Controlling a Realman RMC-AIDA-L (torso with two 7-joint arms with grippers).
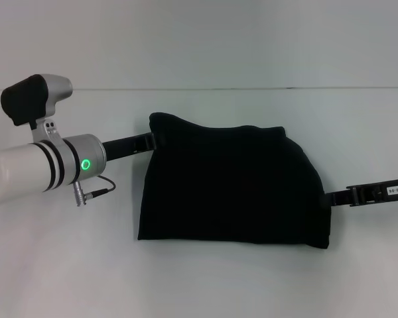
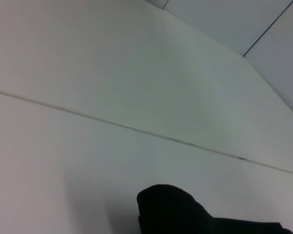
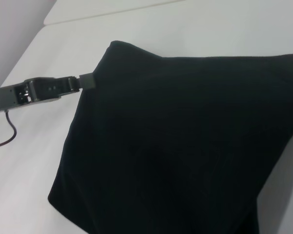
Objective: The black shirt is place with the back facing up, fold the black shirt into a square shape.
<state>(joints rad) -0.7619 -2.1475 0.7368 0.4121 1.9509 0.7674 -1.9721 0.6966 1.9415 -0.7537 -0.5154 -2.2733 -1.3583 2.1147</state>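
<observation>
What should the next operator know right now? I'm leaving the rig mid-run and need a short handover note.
Left gripper: at the far left corner of the black shirt, its tip against the cloth; it most likely grips it.
Right gripper: at the shirt's right edge, tip hidden by the fabric.
Shirt: on the white table, already folded into a compact, roughly rectangular bundle; the far edge bulges upward and the right side curves.
Done: main folds, no sleeves sticking out.
Left: probably let go of the shirt, then pull both arms clear.
</observation>
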